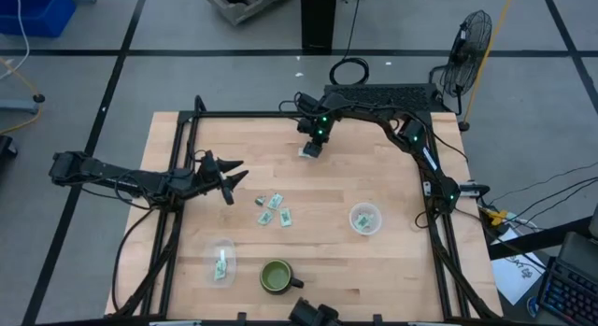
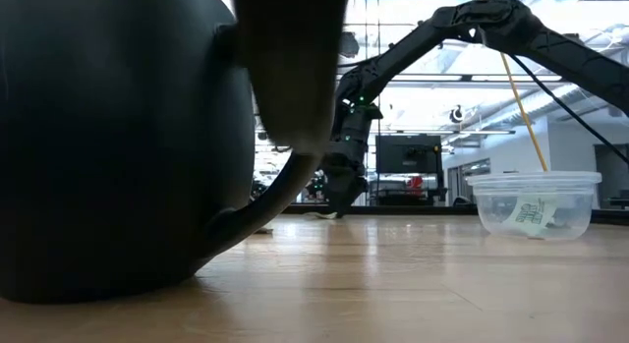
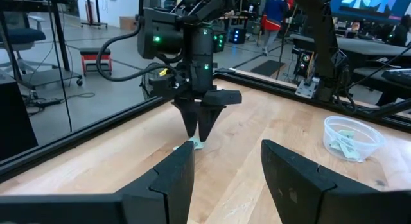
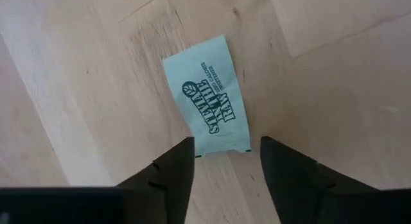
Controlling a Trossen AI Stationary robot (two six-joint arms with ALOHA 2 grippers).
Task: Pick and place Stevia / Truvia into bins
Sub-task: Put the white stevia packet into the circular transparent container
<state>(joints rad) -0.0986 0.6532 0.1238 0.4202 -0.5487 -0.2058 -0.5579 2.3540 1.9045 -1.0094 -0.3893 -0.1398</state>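
A pale green Stevia packet (image 4: 209, 105) lies flat on the wood near the table's far edge. My right gripper (image 4: 227, 163) points steeply down at it, open, a finger on each side of the packet's nearer short end; it also shows in the left wrist view (image 3: 200, 137) and from above (image 1: 311, 150). Four more packets (image 1: 271, 210) lie loose mid-table. One clear bin (image 1: 365, 218) at the right holds packets, and another bin (image 1: 221, 261) at the near left holds one. My left gripper (image 1: 224, 177) hovers open and level at the table's left. My right gripper comes from above with its fingers (image 4: 173, 166) astride the packet's short end (image 4: 221, 147), the packet lying flat on the table. Whether the fingertips touch the paper, I cannot tell.
A dark green mug (image 1: 276, 276) stands near the front edge between the bins and fills the left of the low view (image 2: 98, 137). A black frame rail (image 1: 280, 115) runs along the table's far edge behind the right gripper. Bare wood lies around the packet.
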